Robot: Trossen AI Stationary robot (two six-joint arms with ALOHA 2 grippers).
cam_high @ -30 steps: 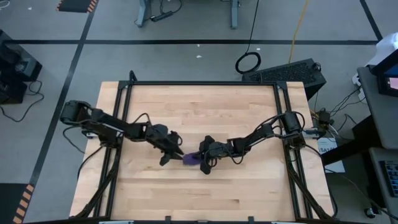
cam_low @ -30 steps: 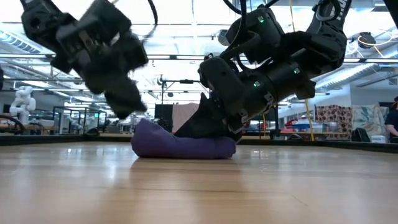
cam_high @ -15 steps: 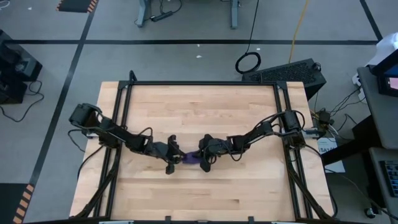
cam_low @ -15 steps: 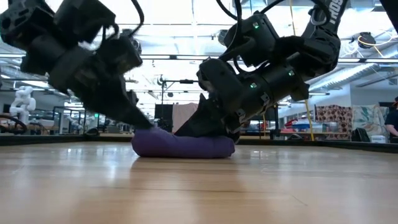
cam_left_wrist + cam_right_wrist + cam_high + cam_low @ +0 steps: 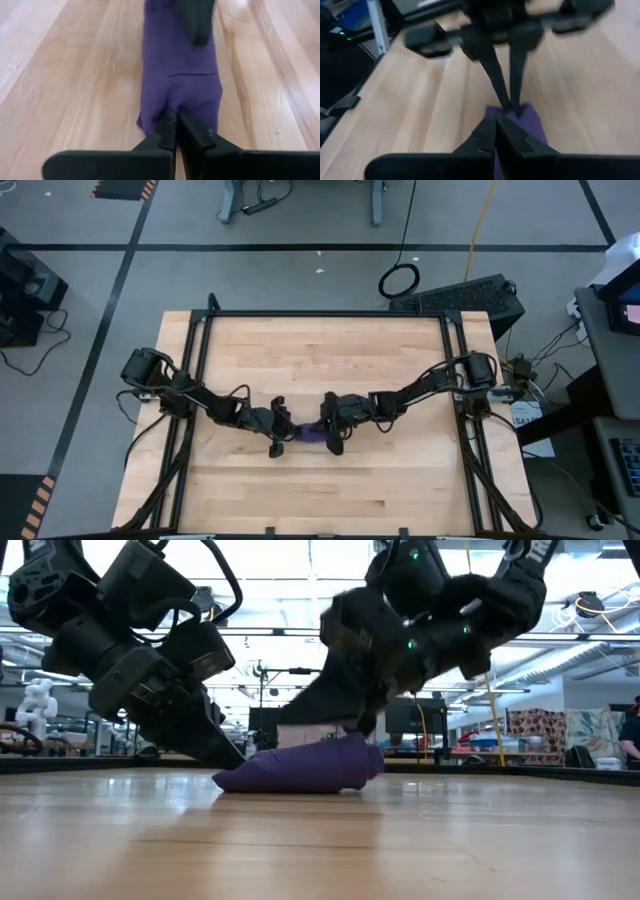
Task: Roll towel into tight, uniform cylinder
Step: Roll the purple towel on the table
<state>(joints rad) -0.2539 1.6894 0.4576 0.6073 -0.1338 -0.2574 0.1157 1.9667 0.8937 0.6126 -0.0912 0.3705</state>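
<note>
The left claw pinches the rolled purple towel (image 5: 308, 433) at one end near the middle of the wooden worktop (image 5: 330, 360).

The towel (image 5: 300, 768) lies as a short, fat roll on the worktop (image 5: 320, 840); in the low view its right end is lifted slightly while its left end rests on the wood. The left claw (image 5: 176, 120) has its fingers together, clamped on one end of the towel (image 5: 177, 70). The right claw (image 5: 495, 129) has its fingers closed on nothing above the towel (image 5: 532, 122), facing the left claw (image 5: 507, 102) just beyond. From above, the left claw (image 5: 284, 434) and right claw (image 5: 327, 434) meet over the roll.
</note>
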